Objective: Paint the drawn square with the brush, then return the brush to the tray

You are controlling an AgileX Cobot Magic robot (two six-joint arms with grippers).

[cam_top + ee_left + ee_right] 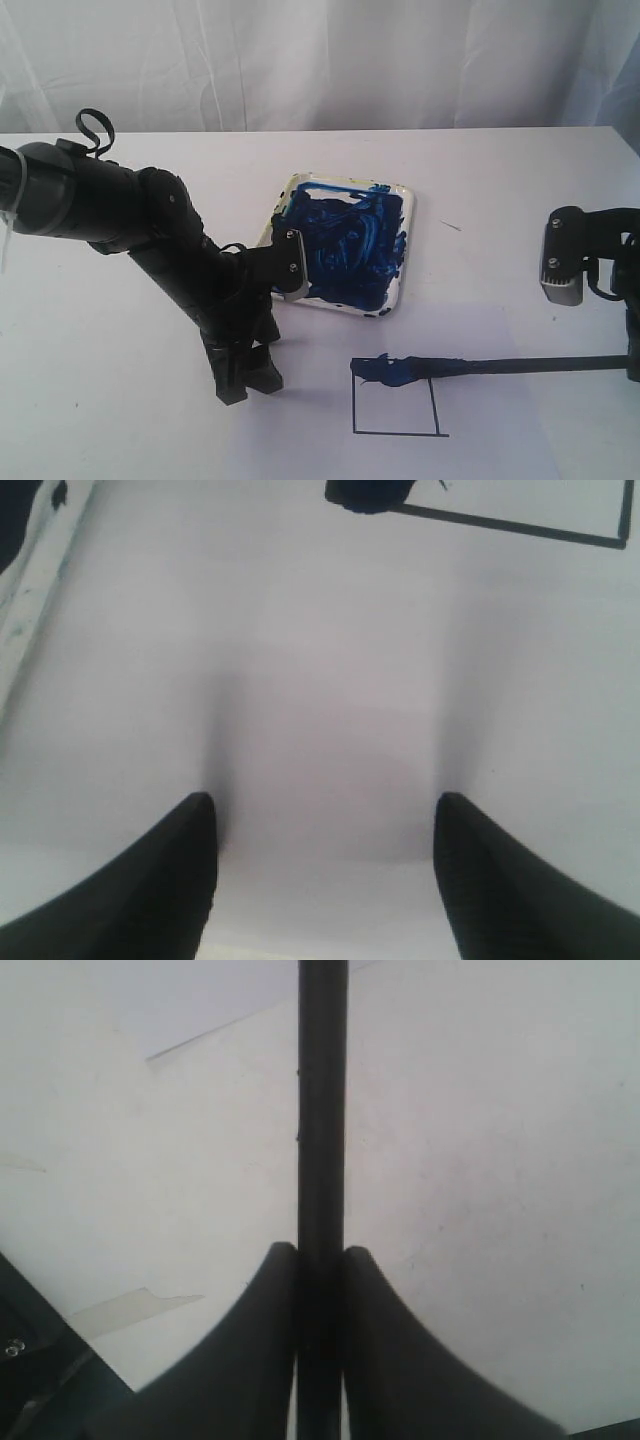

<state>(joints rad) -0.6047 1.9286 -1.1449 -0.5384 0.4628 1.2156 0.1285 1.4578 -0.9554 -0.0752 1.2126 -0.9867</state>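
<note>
The right gripper [320, 1255] is clamping the brush [520, 365], tip lying on the top edge of the drawn square [397, 410]; the left gripper [325, 802] is hanging open.

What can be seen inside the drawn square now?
The drawn square is mostly blank white inside. Only its top left corner bears a blue smear, where the tip of the brush lies. The brush covers the top line, so paint beneath it is hidden.

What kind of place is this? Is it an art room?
Probably a robot test lab, not an art room: black robot arms at a plain white table, a white curtain behind, and the right tool holding the brush at the drawn square near the paint-smeared tray.
</note>
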